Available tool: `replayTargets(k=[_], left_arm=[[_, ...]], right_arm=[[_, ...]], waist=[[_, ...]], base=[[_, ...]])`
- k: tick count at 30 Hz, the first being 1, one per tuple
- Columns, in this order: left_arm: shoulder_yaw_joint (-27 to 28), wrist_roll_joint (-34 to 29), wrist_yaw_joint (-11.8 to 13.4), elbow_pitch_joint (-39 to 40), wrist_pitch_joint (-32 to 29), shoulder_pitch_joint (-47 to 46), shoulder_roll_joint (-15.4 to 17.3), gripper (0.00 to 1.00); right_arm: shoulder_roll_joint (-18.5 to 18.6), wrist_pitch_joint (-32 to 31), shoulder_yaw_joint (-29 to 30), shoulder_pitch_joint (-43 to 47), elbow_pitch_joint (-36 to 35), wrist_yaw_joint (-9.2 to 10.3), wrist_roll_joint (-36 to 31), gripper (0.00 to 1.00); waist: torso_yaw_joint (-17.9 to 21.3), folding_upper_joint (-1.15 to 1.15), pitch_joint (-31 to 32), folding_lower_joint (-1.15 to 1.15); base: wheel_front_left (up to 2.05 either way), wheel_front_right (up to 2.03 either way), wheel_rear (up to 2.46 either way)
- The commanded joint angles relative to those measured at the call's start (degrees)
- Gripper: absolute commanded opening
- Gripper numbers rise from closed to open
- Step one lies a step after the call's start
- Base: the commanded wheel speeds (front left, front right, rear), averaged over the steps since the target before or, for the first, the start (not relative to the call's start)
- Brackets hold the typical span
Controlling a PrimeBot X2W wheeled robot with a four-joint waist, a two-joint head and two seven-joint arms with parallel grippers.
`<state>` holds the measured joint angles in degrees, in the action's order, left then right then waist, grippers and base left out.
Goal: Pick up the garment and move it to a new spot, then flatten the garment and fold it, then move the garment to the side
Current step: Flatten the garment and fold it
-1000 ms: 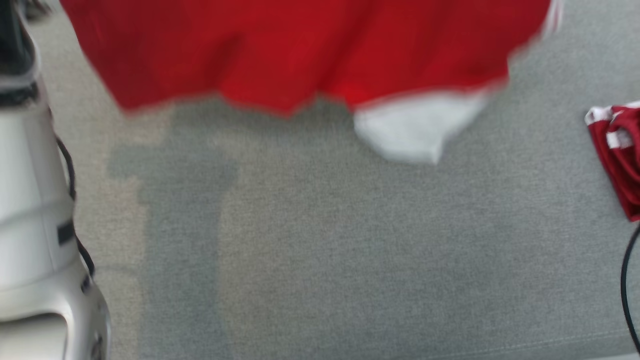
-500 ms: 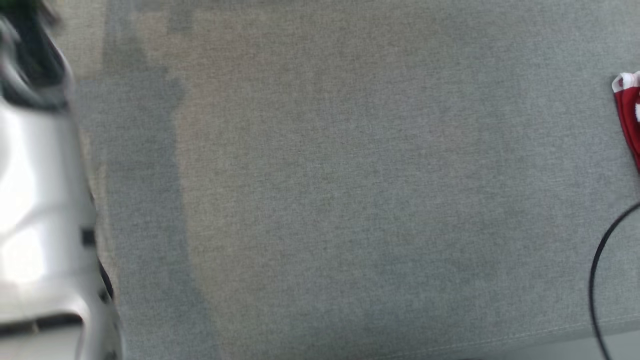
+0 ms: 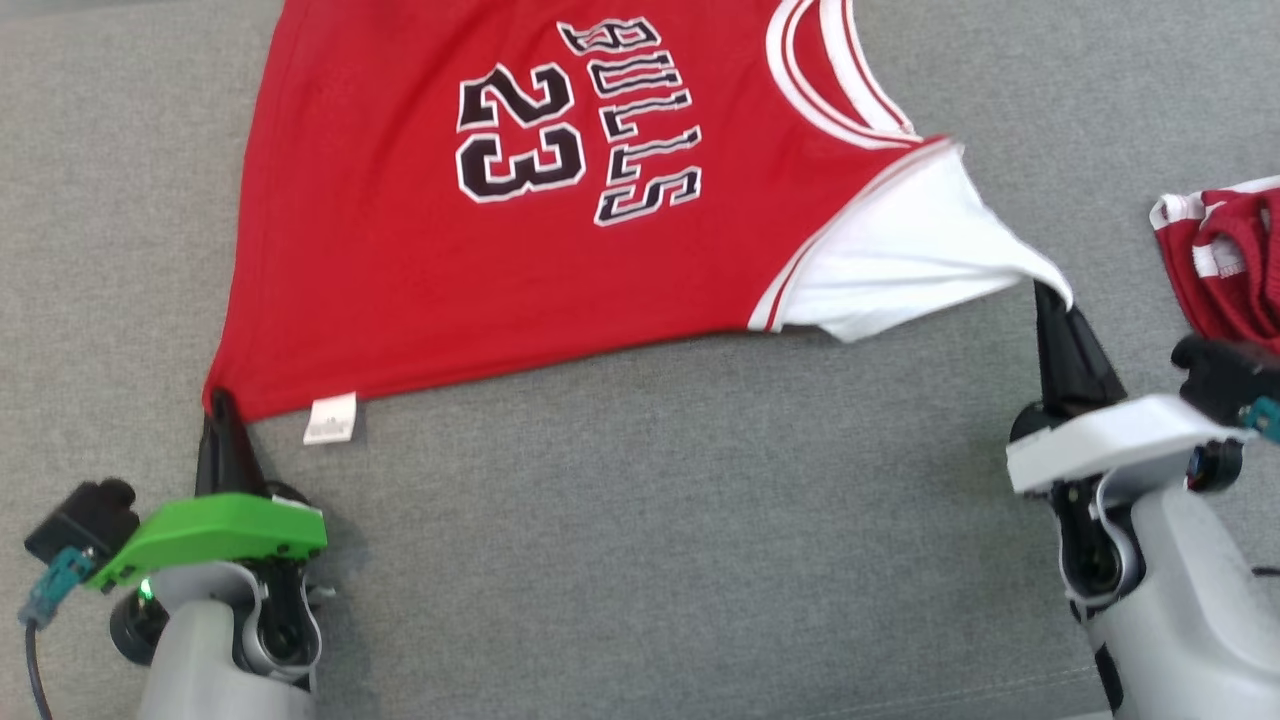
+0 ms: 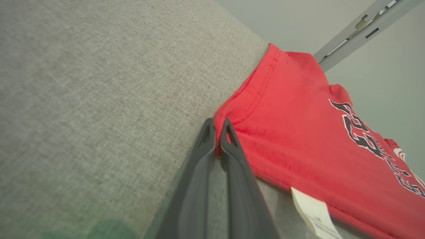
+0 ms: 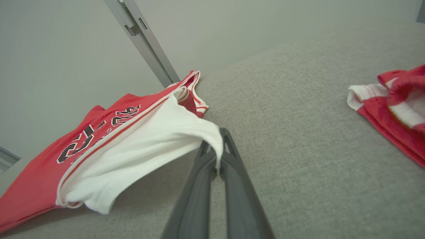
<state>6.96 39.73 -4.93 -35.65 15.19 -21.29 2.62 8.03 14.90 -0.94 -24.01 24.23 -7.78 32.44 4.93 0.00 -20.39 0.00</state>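
Garment (image 3: pixel 400 280) pinched at both ends: I see L gripper (image 3: pixel 218 402) clamped on red hem corner nr white tag (image 3: pixel 330 420), R gripper (image 3: pixel 1045 295) clamped on white sleeve tip, jersey spread print-up btwn them on grey cushion (image 3: pixel 640 540), red bundle (image 3: pixel 1225 265) off to R.
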Motion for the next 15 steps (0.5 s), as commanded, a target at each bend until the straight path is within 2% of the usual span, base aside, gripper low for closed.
replayTargets(k=[1,10,15], left_arm=[[0.59,2.24,1.27,-1.84,-0.15,5.21,0.61,0.0],[-7.4,2.33,1.95,3.05,-0.16,15.94,0.45,0.0],[-7.92,1.37,2.51,7.11,-0.1,20.92,0.6,0.0]], right_arm=[[0.34,0.41,0.94,2.37,-0.37,0.55,0.54,0.0],[-1.16,0.41,2.51,16.75,-1.46,0.46,1.66,0.0],[-0.48,0.4,2.55,23.64,-2.35,0.42,2.26,0.0]], waist=[[0.46,0.0,3.06,0.0],[-0.07,0.0,9.59,0.0],[-0.3,0.0,11.15,0.0]], base=[[0.0,0.0,0.0],[0.0,0.0,0.0],[0.0,0.0,0.0]])
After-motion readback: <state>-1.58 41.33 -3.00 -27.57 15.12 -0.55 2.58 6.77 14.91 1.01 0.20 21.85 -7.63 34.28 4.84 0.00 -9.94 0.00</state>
